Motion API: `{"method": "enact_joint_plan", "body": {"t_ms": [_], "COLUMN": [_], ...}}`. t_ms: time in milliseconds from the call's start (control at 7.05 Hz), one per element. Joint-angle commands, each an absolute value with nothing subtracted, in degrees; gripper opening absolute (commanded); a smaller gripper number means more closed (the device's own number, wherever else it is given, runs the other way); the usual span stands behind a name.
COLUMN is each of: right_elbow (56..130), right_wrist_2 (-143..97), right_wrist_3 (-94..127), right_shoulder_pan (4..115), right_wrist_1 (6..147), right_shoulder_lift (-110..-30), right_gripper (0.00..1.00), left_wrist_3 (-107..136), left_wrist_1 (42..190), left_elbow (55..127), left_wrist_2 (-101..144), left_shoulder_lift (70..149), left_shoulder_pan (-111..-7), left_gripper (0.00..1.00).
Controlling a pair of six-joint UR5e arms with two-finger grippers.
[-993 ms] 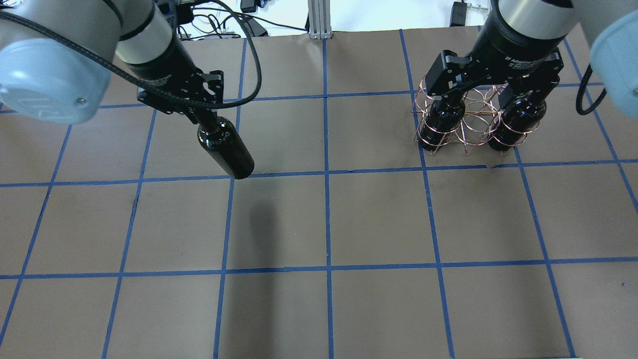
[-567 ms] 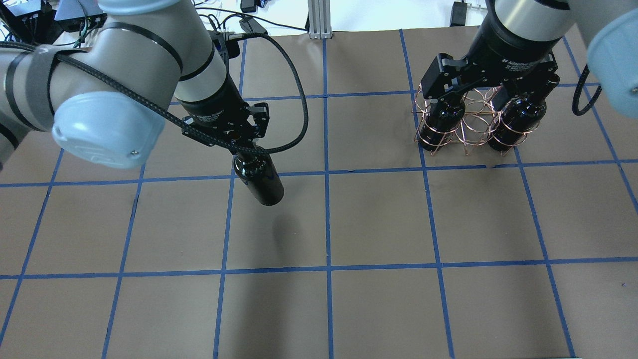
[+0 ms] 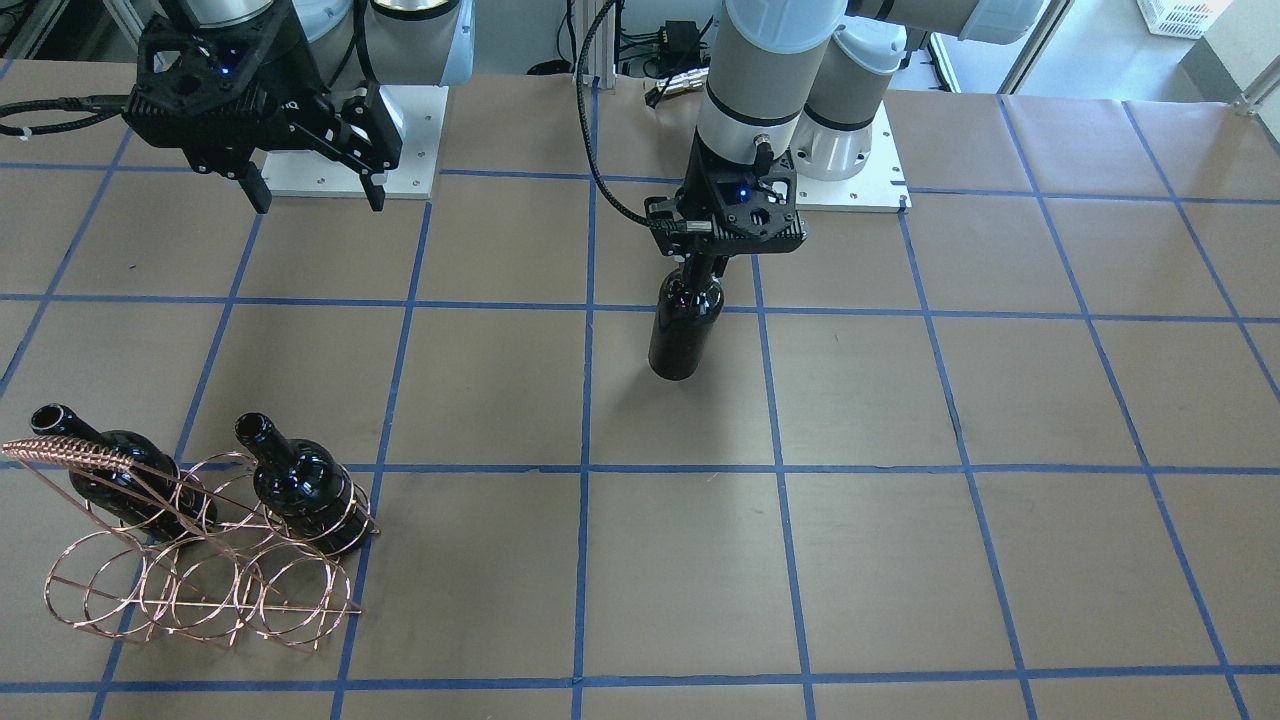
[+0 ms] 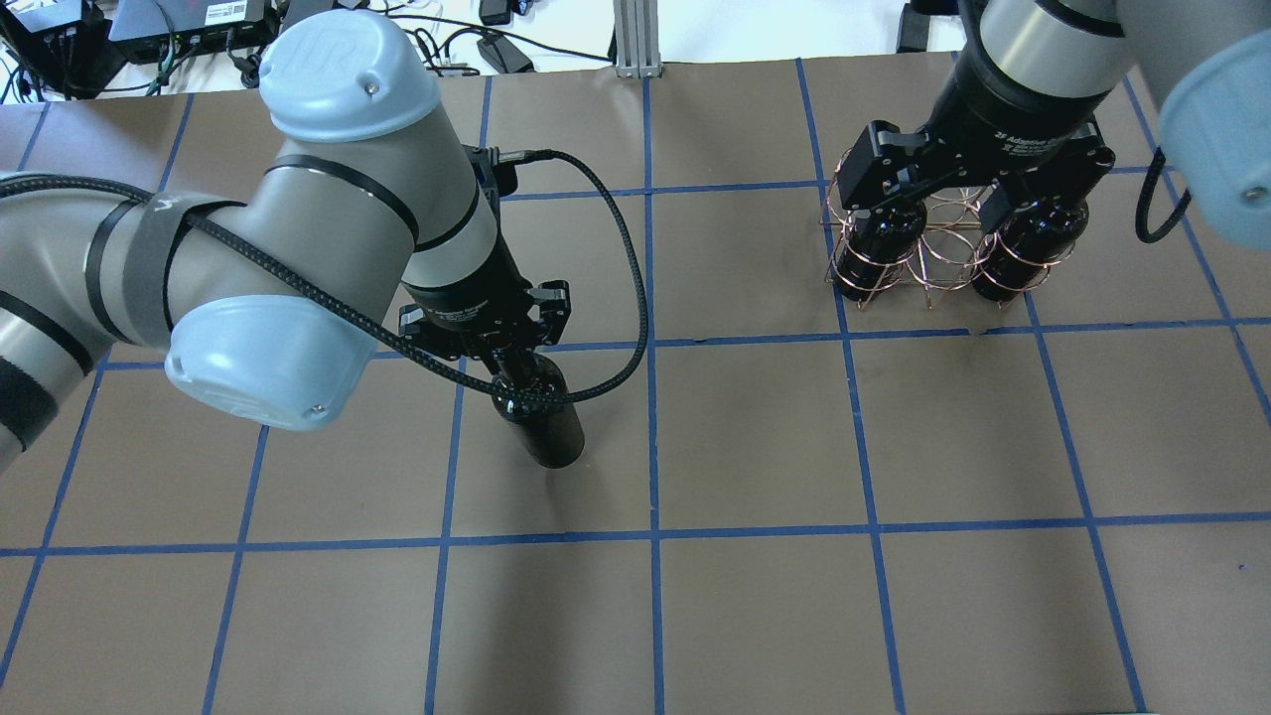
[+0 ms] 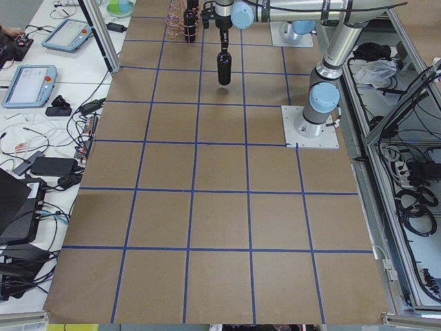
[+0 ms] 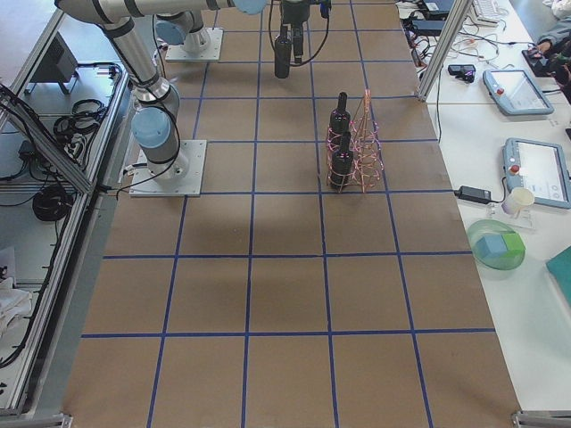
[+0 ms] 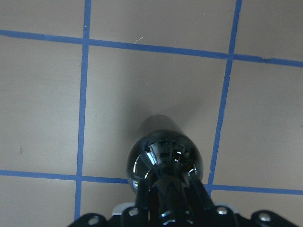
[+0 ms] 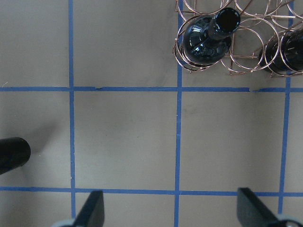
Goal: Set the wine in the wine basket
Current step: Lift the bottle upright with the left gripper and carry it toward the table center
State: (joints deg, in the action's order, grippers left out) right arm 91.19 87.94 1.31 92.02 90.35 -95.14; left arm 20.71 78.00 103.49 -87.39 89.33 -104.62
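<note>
My left gripper [image 4: 508, 359] is shut on the neck of a near-black wine bottle [image 4: 544, 427]. It holds the bottle upright over the table's middle left. The bottle also shows in the front view [image 3: 685, 330] and in the left wrist view [image 7: 163, 158]. The copper wire wine basket [image 4: 938, 248] stands at the far right. Two more bottles stand in its outer rings [image 3: 120, 480] [image 3: 300, 485], and the rings between them hold nothing. My right gripper [image 3: 318, 195] is open and empty, high above the table, to the near side of the basket. In the right wrist view the basket [image 8: 246, 42] lies at the top right.
The brown table [image 4: 755, 437] has a grid of blue tape. The left arm's black cable [image 4: 626, 298] loops out to the right of the held bottle. The basket's slanted handle [image 3: 70, 452] juts out past the end bottle. Side desks hold tablets [image 6: 513, 89].
My left arm has carried the bottle to the right and toward the near side of the table. The right gripper stays open over the table beside the basket, barely shifted.
</note>
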Motion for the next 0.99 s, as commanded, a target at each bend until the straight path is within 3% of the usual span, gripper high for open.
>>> {"method": "enact_joint_plan", "body": {"t_ms": [0,851], "right_elbow": [91.23,91.23], "right_wrist_2": [88.15,87.98], "right_wrist_3": [1.32,1.14], "right_shoulder_pan": [92.02,92.02], "right_wrist_1": [90.35,90.70], "right_shoulder_lift": [-94.92,-94.57], "right_gripper": [1.00,1.00], "left_wrist_3": [20.92,20.40], "left_wrist_1": [77.70,77.78], "left_elbow": [104.85,105.73], "left_wrist_2": [-87.54,-87.80], "left_shoulder_lift": [89.30,90.44], "left_shoulder_pan": [-105.90,-106.00], "left_gripper": [0.00,0.00]}}
